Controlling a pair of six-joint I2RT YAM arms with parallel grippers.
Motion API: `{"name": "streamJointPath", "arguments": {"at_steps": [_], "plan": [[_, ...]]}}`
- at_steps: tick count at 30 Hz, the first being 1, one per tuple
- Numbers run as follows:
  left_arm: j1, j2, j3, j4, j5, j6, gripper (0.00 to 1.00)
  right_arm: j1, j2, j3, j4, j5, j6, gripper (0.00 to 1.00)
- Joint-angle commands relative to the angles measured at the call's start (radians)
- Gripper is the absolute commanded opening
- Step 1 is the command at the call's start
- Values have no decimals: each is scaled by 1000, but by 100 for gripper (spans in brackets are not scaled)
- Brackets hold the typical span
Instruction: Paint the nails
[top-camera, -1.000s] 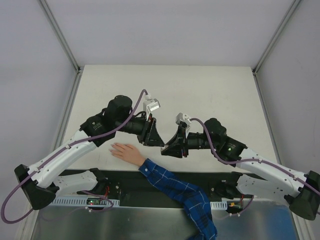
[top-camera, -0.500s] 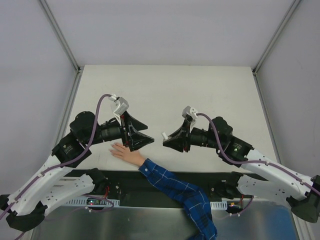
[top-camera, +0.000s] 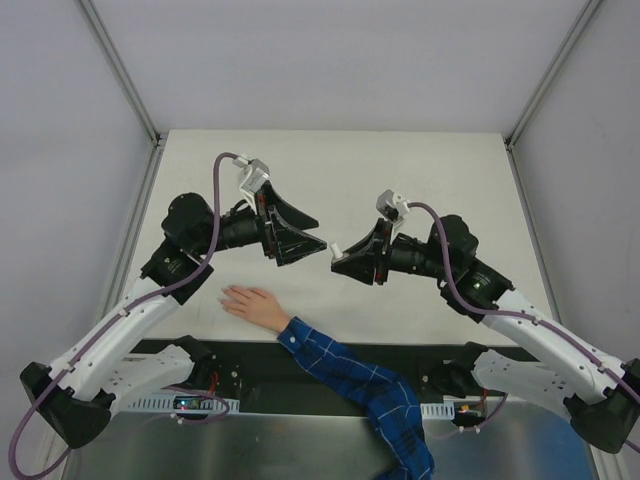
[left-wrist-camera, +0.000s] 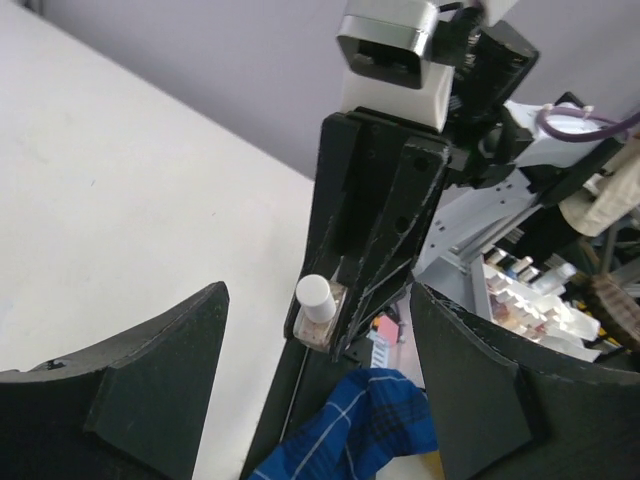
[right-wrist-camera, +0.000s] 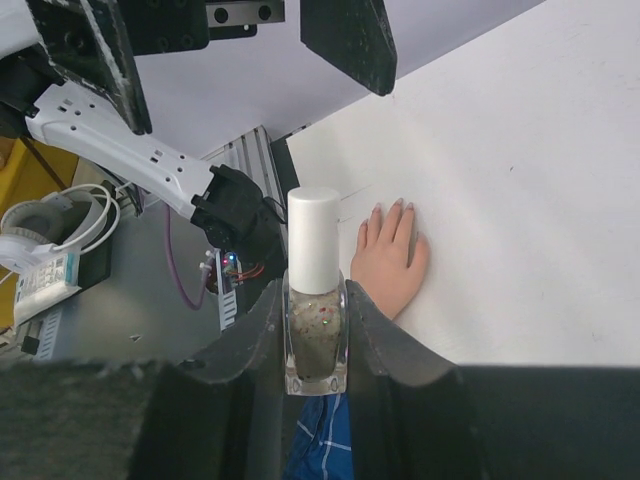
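**Item 1. Nails** (right-wrist-camera: 397, 204). The task's own thing. They are tiny tips on the fingers of the pale palm (top-camera: 252, 303), which lies flat and face down at the near edge of the counter (top-camera: 400, 180), left of its middle. The fingers point toward the left edge. The blue plaid sleeve (top-camera: 350, 385) trails off over the near edge. No polish can be made out on the nails (they are too small to be sure). The flat, spread pose likely serves to present each nail upward for a brush.

**Item 2. Bottle** (right-wrist-camera: 316, 335). Small, clear glass with speckled contents and a white cap (right-wrist-camera: 314, 238) in place. It is held in the air above the middle of the counter, well apart from the palm.

**Item 3. Right hand** (top-camera: 345, 262). Its two fingers are clamped on the glass body of the bottle. The grip sits low on the glass, so the cap sticks out free beyond the fingertips, toward the other arm.

**Item 4. Left hand** (top-camera: 322, 236). Its fingers stand wide apart with nothing between them. It is raised over the middle of the counter, and its opening faces the cap (the wrist view shows the cap centred in the gap). It is near the cap but not touching it.

**Stage, as judged.** Opening the bottle: one arm steadies the glass so the other can take the cap. No painting has begun.
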Motion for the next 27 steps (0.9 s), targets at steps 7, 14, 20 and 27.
{"name": "streamJointPath", "arguments": {"at_steps": [7,14,20,27], "plan": [[15,121,-8,372,207,-206,65,-74,23,87,114,-146,35,0],[13,183,4,392,204,-241,55,-90,37,98,132,-144,32,0],[13,198,9,381,204,-243,47,-102,66,110,154,-149,36,0],[13,215,73,194,100,-199,0,-93,77,121,105,-12,-14,0]]}}
